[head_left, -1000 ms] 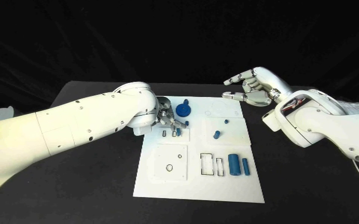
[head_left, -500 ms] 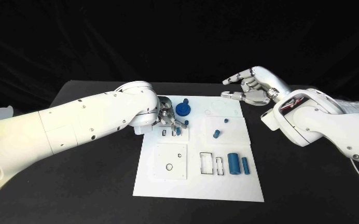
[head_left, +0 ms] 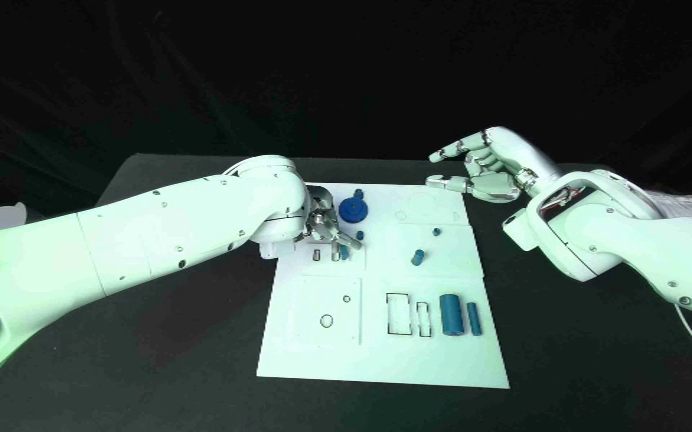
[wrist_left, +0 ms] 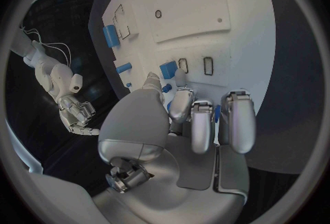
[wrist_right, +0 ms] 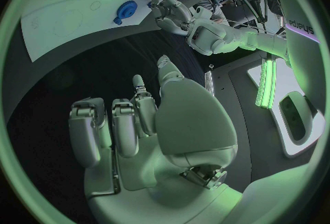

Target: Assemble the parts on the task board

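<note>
Board's top-left corner pretty much blocked, lower half left open

The 11 o'clock corner of the task board (head_left: 378,357) is crowded by the left hand (head_left: 326,226) and blue gear (head_left: 353,213); two blue cylinders (head_left: 460,315) are parked toward 4 o'clock.

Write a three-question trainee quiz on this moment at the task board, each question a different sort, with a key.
1. True or false: the right hand rests on the task board.
2. Which hand has its fingers down at the small blue part on the board's far left section?
   A. left hand
   B. right hand
3. Fill in: the two long blue cylinders lie just beside two outlined ______ slots.

Key
1. False; it hovers off the board's far right corner, holding nothing.
2. A
3. rectangular
</note>
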### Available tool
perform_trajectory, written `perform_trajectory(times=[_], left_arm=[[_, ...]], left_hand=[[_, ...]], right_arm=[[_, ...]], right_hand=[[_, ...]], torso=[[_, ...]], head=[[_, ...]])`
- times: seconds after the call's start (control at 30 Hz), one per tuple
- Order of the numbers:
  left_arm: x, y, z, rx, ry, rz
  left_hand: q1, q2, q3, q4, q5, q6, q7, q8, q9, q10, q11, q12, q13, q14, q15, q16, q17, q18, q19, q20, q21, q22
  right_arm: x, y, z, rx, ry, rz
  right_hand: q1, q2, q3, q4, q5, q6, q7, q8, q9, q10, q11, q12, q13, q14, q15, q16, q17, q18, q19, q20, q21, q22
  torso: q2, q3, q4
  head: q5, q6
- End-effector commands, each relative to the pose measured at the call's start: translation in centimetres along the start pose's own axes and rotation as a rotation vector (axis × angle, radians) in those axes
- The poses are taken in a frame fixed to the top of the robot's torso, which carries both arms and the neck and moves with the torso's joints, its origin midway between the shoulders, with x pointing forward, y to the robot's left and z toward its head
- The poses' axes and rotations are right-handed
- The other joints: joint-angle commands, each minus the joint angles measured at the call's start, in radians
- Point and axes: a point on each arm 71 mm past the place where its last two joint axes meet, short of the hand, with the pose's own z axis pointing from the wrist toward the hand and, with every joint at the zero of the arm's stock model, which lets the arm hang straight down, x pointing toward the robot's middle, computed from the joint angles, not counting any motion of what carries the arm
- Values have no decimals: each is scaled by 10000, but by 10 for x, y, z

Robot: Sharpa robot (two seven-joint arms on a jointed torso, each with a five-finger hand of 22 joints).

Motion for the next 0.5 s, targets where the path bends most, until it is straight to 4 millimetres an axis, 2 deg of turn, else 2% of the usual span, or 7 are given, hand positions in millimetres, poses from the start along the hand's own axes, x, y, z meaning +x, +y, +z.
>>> perform_trajectory(times=[0.03, 0.5], left_arm=[[2, -2, 0, 18, 194, 212], [3, -3, 2, 25, 299, 183]], left_hand=[[161, 1, 70, -20, 62, -102, -6, 69, 28, 47, -4, 51, 13, 1055, -36, 31, 2635, -173, 123, -20, 49, 505], [759, 202, 601, -103, 84, -173, -34, 60, 210, 56, -30, 66, 45, 1055, -55, 31, 2635, -168, 105, -36, 45, 506]], right_arm=[[2, 1, 0, -89, 133, -51], [2, 1, 1, -84, 164, -42]], right_hand=[[0, 123, -72, -15, 65, 74, 23, 26, 9, 4, 2, -34, 1270, 1060, 25, 62, 2634, -53, 859, 61, -43, 2276], [1, 129, -85, -14, 85, 86, 19, 31, 11, 2, 1, -38, 1267, 1060, 23, 61, 2631, -52, 855, 60, -46, 2270]], torso=[[0, 1, -5], [6, 1, -1]], head=[[4, -5], [-12, -28]])
